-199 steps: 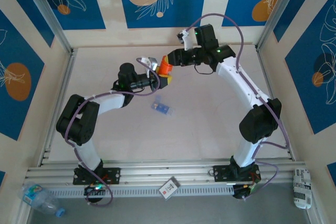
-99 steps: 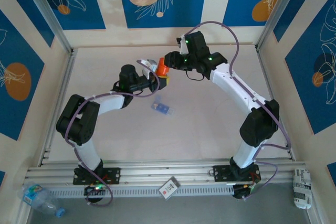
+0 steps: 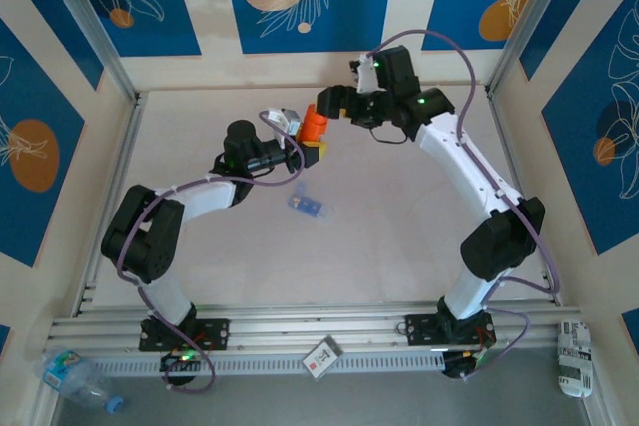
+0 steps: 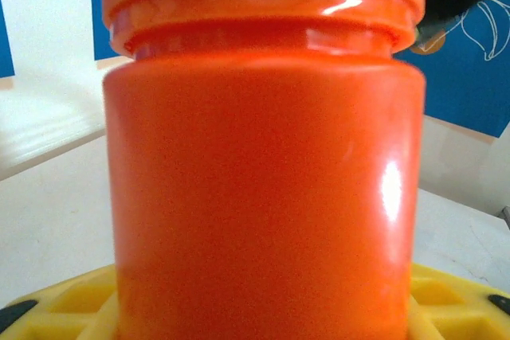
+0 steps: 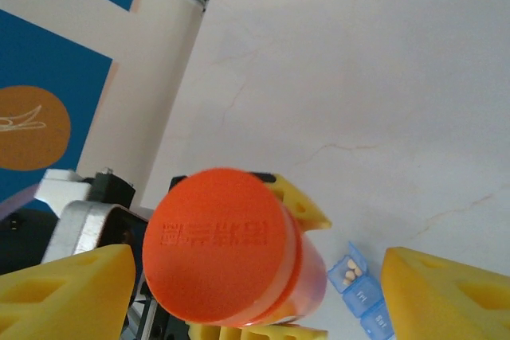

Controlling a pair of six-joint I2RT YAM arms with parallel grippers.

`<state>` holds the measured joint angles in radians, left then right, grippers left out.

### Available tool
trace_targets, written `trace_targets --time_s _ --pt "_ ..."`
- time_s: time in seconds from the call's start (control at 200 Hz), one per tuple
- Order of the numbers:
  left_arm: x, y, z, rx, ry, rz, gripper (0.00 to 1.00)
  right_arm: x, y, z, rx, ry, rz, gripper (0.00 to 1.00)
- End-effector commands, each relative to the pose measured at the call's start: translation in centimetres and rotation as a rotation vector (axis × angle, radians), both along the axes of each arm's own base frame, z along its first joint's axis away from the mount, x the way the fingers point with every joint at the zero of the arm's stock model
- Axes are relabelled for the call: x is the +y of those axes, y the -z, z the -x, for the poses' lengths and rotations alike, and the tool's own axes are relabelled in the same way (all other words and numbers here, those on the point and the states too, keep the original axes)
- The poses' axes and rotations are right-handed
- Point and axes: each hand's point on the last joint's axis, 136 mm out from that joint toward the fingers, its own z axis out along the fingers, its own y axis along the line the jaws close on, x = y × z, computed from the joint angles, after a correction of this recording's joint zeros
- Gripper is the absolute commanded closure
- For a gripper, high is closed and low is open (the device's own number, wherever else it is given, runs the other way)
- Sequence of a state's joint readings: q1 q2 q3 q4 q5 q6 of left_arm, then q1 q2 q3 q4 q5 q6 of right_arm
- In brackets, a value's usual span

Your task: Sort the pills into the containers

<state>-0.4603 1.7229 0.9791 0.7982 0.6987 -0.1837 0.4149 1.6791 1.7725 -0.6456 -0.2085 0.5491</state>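
Observation:
An orange cylindrical bottle (image 3: pixel 316 127) with its orange cap (image 5: pixel 213 244) on is held upright above the back middle of the table. My left gripper (image 3: pixel 308 149) is shut on its body, and the bottle (image 4: pixel 263 197) looms large between the yellow pads (image 4: pixel 56 308). My right gripper (image 3: pixel 333 107) hovers open over the cap, its yellow fingers (image 5: pixel 68 292) wide on either side and clear of it. The blue compartment box (image 3: pixel 306 204) lies on the table nearer me; one lid is up, showing pale pills (image 5: pixel 351 270) inside.
The white table (image 3: pixel 399 236) is ringed by low walls and an aluminium rail along the near edge. Beyond the rail lie a clear plastic bottle (image 3: pixel 75 376), a small card (image 3: pixel 321 356) and a printed packet (image 3: pixel 574 356).
My right gripper swung left over the bottle's cap half a second ago and has since drawn back to the right. The bottle stays in my left gripper, cap on.

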Motion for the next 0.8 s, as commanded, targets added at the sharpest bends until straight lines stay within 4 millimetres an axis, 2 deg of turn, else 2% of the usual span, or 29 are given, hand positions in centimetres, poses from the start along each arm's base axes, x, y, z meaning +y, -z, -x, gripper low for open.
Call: trace_targets --time_s 0.0,0.175,0.315,0.45,0.585,0.795 --pt "-0.5 -3.9 1.2 -0.105 0.066 0.037 1.00 -1.5 -3.5 0.8 -0.072 -0.059 -0.045 0.18" --pt "-0.9 -4.7 1.8 -0.111 0.120 0.052 1.00 -2.7 -5.1 0.5 -0.155 -0.170 -0.060 0.17" --pt "-1.2 -5.9 2.2 -0.121 0.161 0.068 1.00 -2.2 -6.9 1.6 -0.225 -0.326 -0.085 0.16" --pt "-1.4 -6.3 2.3 -0.111 0.179 0.084 1.00 -1.5 -8.2 2.2 -0.241 -0.421 -0.100 0.14" --pt "-1.5 -6.1 2.7 -0.093 0.205 0.081 1.00 -0.8 -7.8 2.2 -0.245 -0.445 -0.047 0.13" --pt "-1.8 -5.9 3.0 -0.073 0.245 0.072 1.00 -0.9 -6.5 2.3 -0.240 -0.443 0.023 0.13"
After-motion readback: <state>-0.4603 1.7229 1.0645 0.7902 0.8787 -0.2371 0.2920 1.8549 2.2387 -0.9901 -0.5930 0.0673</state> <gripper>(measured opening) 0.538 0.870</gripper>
